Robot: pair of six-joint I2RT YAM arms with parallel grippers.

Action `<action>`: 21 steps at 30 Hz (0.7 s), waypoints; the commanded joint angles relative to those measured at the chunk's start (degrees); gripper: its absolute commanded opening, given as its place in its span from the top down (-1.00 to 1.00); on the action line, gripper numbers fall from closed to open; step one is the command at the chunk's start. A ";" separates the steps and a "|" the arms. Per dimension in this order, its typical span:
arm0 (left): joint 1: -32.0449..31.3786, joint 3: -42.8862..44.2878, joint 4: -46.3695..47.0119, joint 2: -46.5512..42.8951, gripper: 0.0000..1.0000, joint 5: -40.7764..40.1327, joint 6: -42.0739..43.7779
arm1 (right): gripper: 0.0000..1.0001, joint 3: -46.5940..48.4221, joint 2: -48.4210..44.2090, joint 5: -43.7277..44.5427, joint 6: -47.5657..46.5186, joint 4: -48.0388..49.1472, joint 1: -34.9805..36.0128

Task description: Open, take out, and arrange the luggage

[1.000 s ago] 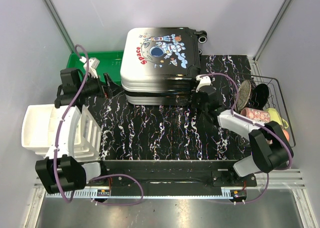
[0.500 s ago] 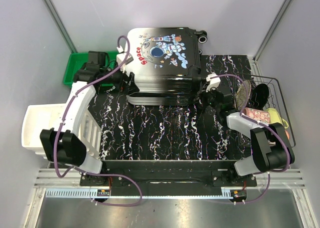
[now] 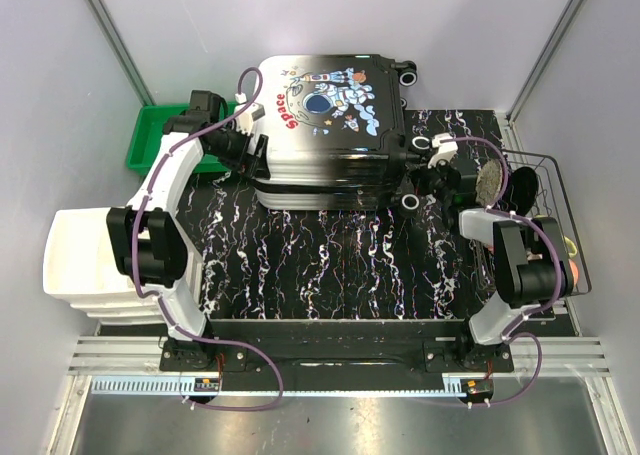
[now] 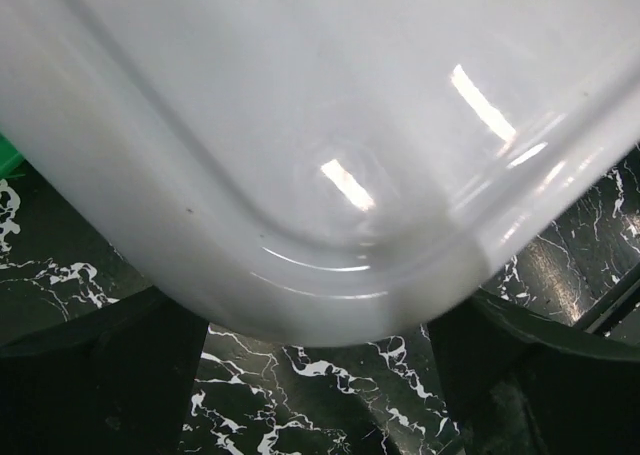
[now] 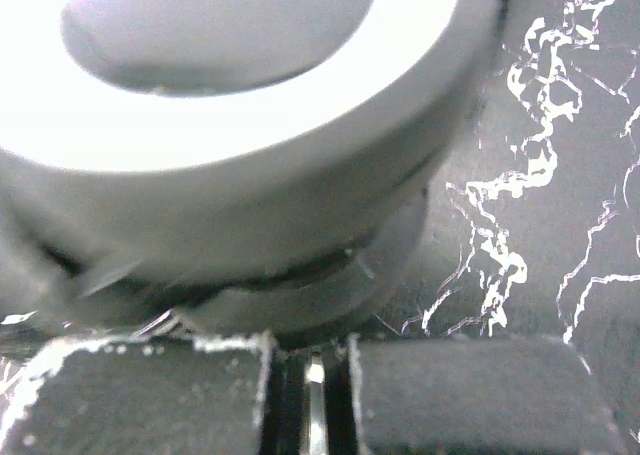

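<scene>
now the luggage (image 3: 325, 125) lies flat, wheels (image 3: 409, 203) beside the right gripper (image 3: 422, 183)

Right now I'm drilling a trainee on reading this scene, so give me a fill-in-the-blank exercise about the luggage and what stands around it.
1. The luggage lies flat and closed, its astronaut print facing ____.
2. In the top view, the green bin sits on the luggage's ____ side.
3. The right gripper sits beside one of the luggage's small white ____.
4. The jaws of the left gripper stand ____, a shell corner before them.
Missing words: up; left; wheels; open.
</scene>
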 commanded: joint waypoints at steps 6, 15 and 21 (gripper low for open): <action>-0.83 6.50 8.98 5.42 -0.73 2.71 -0.81 | 1.00 8.24 8.83 -7.78 12.46 19.13 -4.24; 0.48 9.31 8.02 8.51 -0.72 4.20 -2.84 | 1.00 21.16 21.31 -11.57 18.11 19.66 -4.33; 0.75 10.01 8.10 8.16 -0.75 4.55 -3.27 | 0.71 24.77 21.23 -13.75 18.46 16.77 -5.38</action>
